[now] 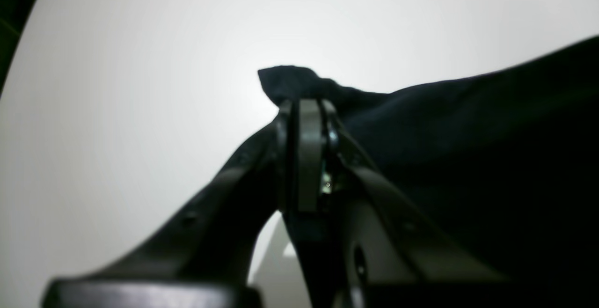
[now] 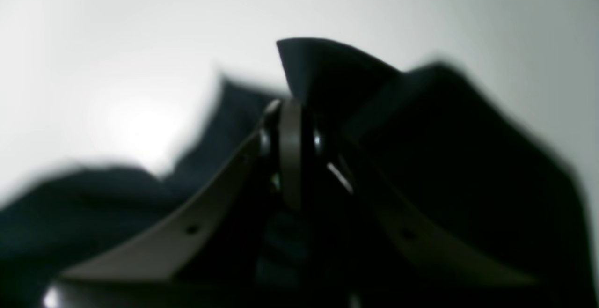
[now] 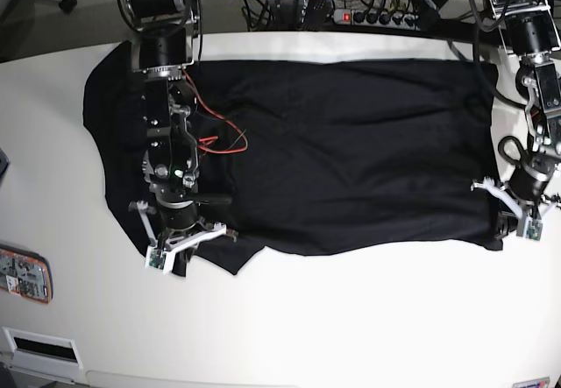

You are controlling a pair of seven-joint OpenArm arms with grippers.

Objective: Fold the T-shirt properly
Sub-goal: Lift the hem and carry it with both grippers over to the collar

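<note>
Both grippers, left (image 1: 304, 106) & right (image 2: 291, 106), pinch black T-shirt (image 3: 351, 151) edges; shirt lies spread on white table (image 3: 351, 318), power strip (image 3: 372, 16) behind.

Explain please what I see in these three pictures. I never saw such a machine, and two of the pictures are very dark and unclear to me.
This is a robot with two arms working at a white table. The base view looks down from above and shows everything: a black T-shirt lies spread out on the table, with one arm at each side of it.

The other two pictures come from small cameras mounted on the wrists, looking along the grippers, which explains the dark, close shapes.

In the left wrist view, the left gripper is shut on an edge of the T-shirt. In the right wrist view, the right gripper also pinches a corner of cloth, though that picture is blurred.

Cables and a power strip lie behind the table.
</note>
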